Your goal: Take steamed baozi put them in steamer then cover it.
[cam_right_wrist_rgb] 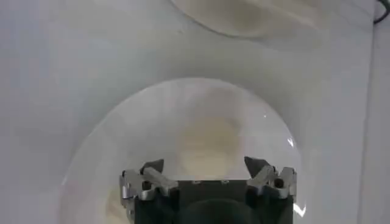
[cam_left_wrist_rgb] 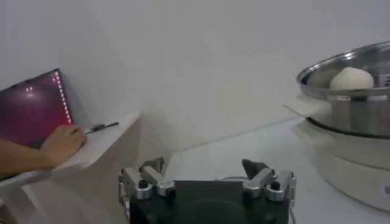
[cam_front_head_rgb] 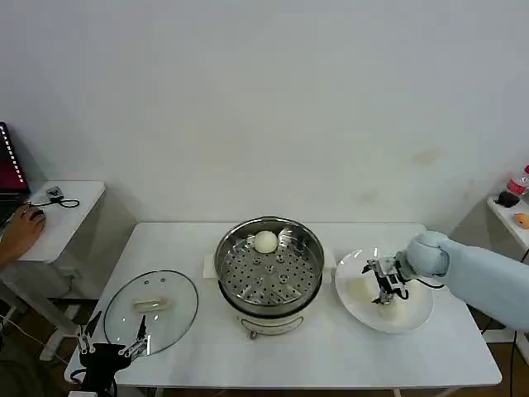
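While one steamed baozi point(cam_front_head_rgb: 265, 241) is already sitting on the perforated tray inside the steamer point(cam_front_head_rgb: 269, 266), near the tray's far rim, the right tool point(cam_front_head_rgb: 385, 284) is reaching down over the white plate point(cam_front_head_rgb: 416, 316) toward the counter's right edge. The steamer is standing in the middle of the counter point(cam_front_head_rgb: 331, 356), probably so that either arm can be reaching it, and its top is lying uncovered to take more buns.

The glass lid point(cam_front_head_rgb: 153, 311) is resting flat near the counter's front left corner, apparently kept aside until the loading is done.

On the plate, pale buns point(cam_front_head_rgb: 359, 288) are lying under and beside the right tool; they are blending into the white dish, so their number is hard to tell. In the right wrist view the right tool is spread wide with nothing between its fingers point(cam_right_wrist_rgb: 152, 168), and a bun point(cam_right_wrist_rgb: 207, 146) is lying on the plate just beyond them. The tool looks to be lining up for a grasp and is not yet closing on anything.

The left tool point(cam_front_head_rgb: 113, 346) is waiting at the counter's front left corner, beside the lid. In the left wrist view it is likewise spread apart and carrying nothing.

Judging by this, the loading is at an early stage.
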